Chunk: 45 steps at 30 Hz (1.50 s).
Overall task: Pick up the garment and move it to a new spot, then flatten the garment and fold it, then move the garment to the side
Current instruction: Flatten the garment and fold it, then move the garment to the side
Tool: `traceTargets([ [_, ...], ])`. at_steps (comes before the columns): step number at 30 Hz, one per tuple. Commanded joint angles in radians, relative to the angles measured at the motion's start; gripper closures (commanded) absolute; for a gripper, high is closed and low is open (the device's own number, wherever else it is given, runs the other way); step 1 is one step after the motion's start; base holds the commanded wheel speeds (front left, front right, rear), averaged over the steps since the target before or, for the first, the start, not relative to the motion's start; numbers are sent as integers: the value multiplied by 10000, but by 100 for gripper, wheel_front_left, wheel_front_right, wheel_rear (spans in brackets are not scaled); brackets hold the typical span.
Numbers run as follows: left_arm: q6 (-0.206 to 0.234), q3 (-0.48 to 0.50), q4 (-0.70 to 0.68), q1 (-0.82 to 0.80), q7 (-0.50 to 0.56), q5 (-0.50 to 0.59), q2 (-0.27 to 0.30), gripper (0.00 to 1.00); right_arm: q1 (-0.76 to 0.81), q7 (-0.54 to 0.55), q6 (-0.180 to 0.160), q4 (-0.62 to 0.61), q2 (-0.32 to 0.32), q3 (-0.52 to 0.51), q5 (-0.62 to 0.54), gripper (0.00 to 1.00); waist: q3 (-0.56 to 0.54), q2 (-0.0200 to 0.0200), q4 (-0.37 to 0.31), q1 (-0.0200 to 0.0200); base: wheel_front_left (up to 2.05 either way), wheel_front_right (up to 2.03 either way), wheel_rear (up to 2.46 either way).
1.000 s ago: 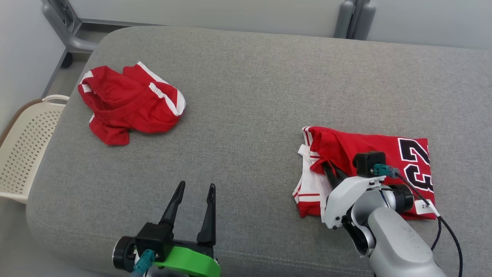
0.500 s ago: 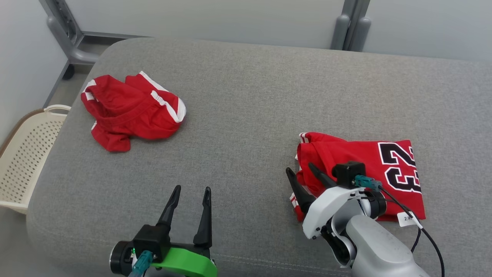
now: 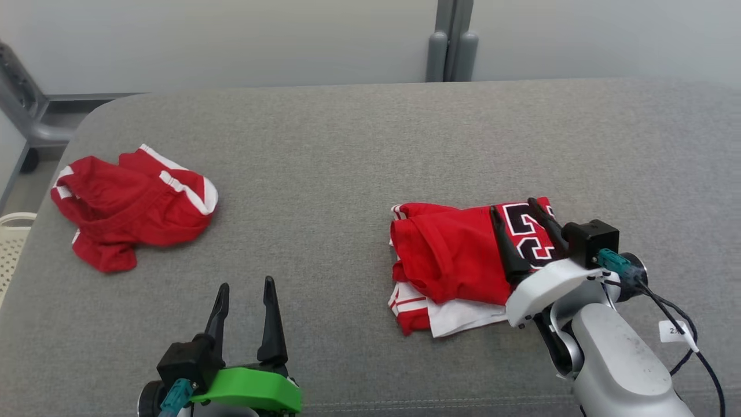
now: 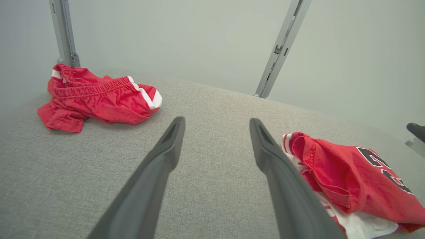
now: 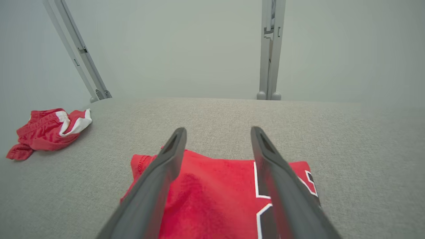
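Grey fabric-covered table (image 3: 347,150): wide bare room at centre and along the far edge. Right claw (image 3: 512,205): forearm low, fingers spread wide, empty, over the folded red jersey (image 3: 451,255) at right. Jersey numerals: black, white-edged, partly hidden. Left claw (image 3: 246,283): spread wide, empty, near the front edge. Crumpled red shorts (image 3: 127,208): at left.

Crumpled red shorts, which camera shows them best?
The left wrist view: the crumpled red shorts sit close and large, waistband and white stripe plain. The head view shows them whole but smaller; the right wrist view shows them small, far left.
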Motion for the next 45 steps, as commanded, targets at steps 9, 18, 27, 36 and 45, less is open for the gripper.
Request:
traceTargets([
  [9,498,549,-279,14,-5,-144,11,0,1346,-32,-6,-2195,-570,-830,-538,0,-219,0,-1615,0,0,0,0],
  [18,423,1025,-1054,318,-5,364,17,0,2214,-33,-5,-3520,-1034,-837,-193,0,-274,0,-1866,0,0,0,0],
  [27,47,1340,-1976,1211,-5,1493,17,0,3398,-35,-5,-4860,-953,-1309,-267,0,-474,0,-1726,0,0,0,0],
  [36,8,1415,-2018,1666,-5,1985,14,0,4021,-34,-5,-5312,-697,-1260,-646,0,-678,0,-1567,0,0,0,0],
  [45,-109,1222,-1455,1594,-5,1744,14,0,4214,-34,-5,-5270,-562,-1266,-660,0,-800,0,-1430,0,0,0,0],
])
